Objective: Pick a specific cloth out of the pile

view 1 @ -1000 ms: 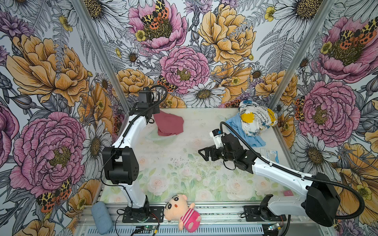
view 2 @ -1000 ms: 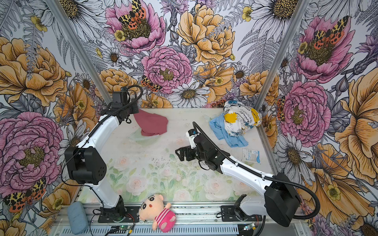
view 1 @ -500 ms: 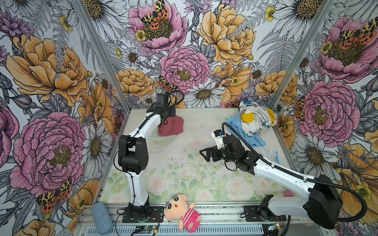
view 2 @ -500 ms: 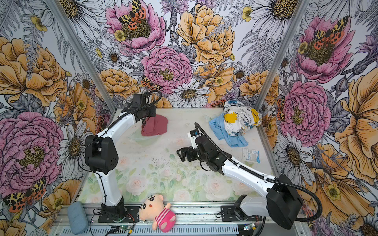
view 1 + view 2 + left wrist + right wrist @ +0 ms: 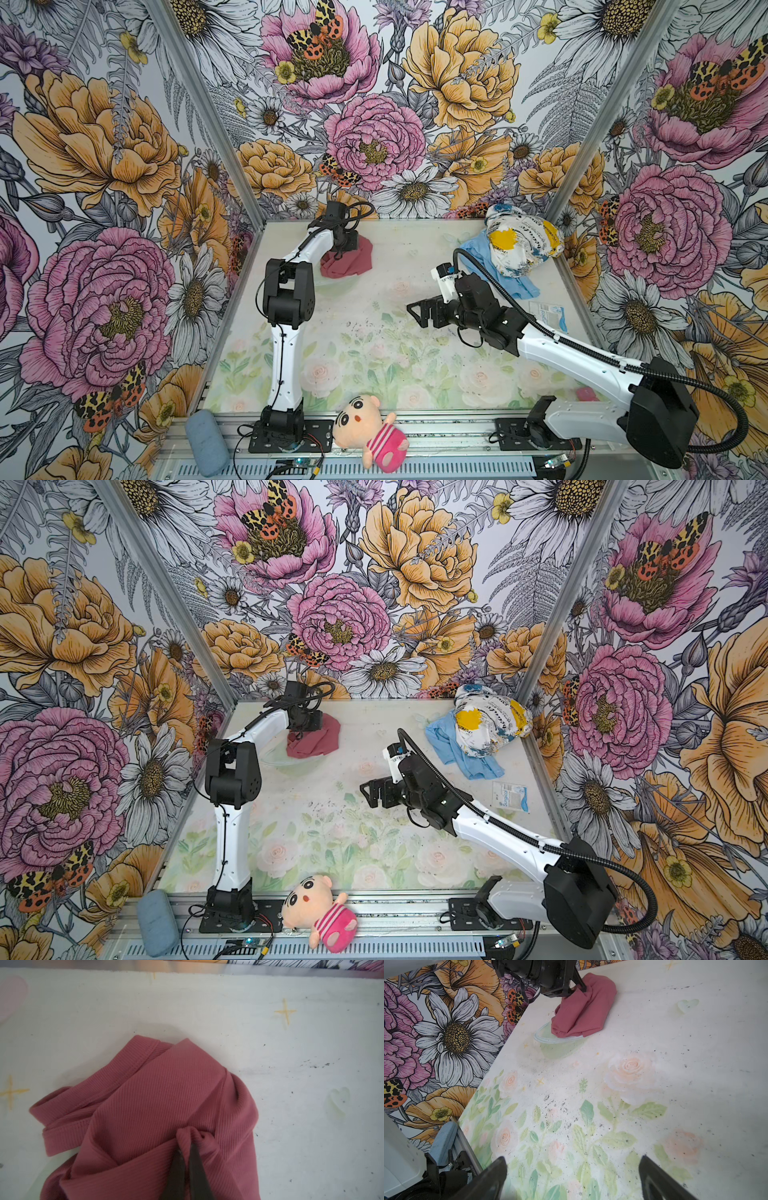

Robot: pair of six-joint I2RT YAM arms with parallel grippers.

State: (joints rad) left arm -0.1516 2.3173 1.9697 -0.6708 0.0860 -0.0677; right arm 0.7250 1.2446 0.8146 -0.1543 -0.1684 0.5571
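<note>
- Blue sponge (image 5: 206, 441) lay on the front rail, far left.
- Left gripper (image 5: 188, 1148) was clamped tight on a pinched fold of the dusty-red cloth (image 5: 348, 262), at the back left of the table (image 5: 374, 357).
- The cloth sat bunched on the table surface, well apart from the pile (image 5: 515, 249).
- Plush doll (image 5: 370, 432) lay on the front rail, near the middle.
- Right gripper (image 5: 420, 311) hovered mid-table, jaws wide, holding nothing.
- The pile was at the back right: the white printed cloth (image 5: 490, 723) lay on top of the light blue cloth (image 5: 465, 752).
- A small packet (image 5: 510, 796) lay just in front of the pile.
</note>
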